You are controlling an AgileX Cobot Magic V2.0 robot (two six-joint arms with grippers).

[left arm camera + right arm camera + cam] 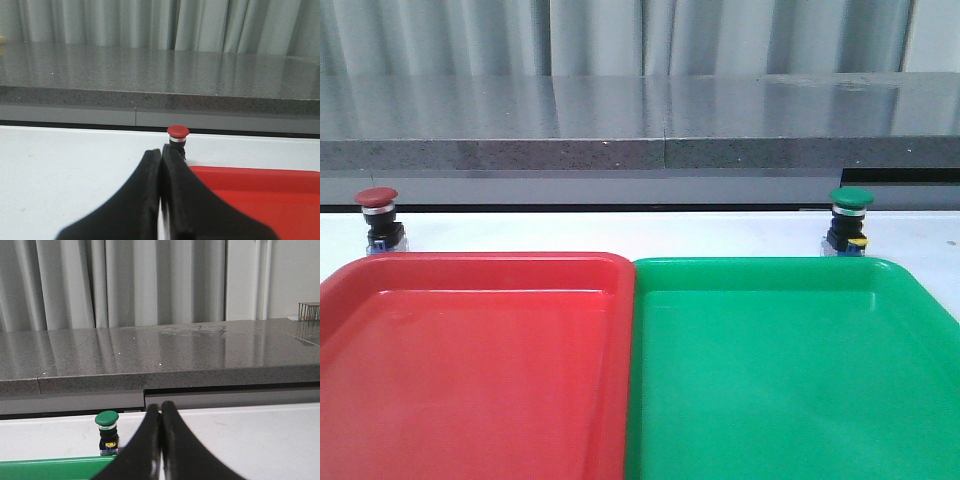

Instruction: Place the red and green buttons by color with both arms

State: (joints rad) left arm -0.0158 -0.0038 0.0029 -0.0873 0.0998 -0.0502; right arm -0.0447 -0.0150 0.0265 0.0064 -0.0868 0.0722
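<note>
The red button (377, 214) stands upright on the white table behind the far left corner of the red tray (470, 380). The green button (849, 217) stands upright behind the far right part of the green tray (790, 390). Neither arm shows in the front view. In the left wrist view my left gripper (161, 151) is shut and empty, with the red button (178, 137) just beyond its tips and the red tray (260, 187) beside it. In the right wrist view my right gripper (160, 406) is shut and empty, with the green button (107, 430) beside it, apart from the fingers.
The two trays lie side by side, touching, and fill the near part of the table. A grey stone ledge (640, 130) runs along the back behind the buttons, with grey curtains behind it. A wire rack (310, 312) stands on the ledge at the far right.
</note>
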